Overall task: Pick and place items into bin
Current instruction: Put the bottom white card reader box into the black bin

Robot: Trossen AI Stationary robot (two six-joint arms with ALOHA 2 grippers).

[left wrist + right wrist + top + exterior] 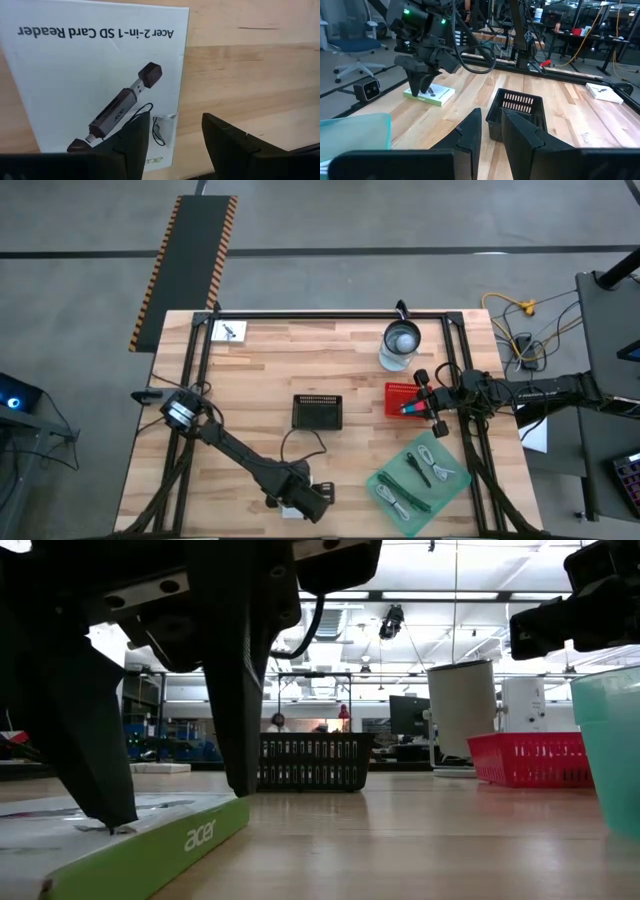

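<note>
A flat white box (pixel 100 75) printed "Acer 2-in-1 SD Card Reader", green along one side (pixel 170 840), lies on the wood near the table's front edge. My left gripper (pixel 175 122) hangs over it, pointing steeply down and open. One finger is over the box top and the other is past the box's edge, over bare wood. A black mesh bin (pixel 318 411) stands mid-table. My right gripper (pixel 491 114) waits level at the right, by a red basket (pixel 400 400), with a narrow gap between its fingers and nothing in it. My left gripper comes from above, slanting, and straddles the box's edge near its hang tab (pixel 166 129). In the low view one fingertip (pixel 108 824) stands down on the white top face. The other fingertip (pixel 240 788) ends beside the green side; whether it touches I cannot tell. The box lies flat.
A green tray (pixel 420 475) holding coiled white cables sits at the front right. A pale grey cup (pixel 400 345) stands at the far right and a white card (pixel 230 332) lies at the far left corner. Bare wood lies between the box and the black bin.
</note>
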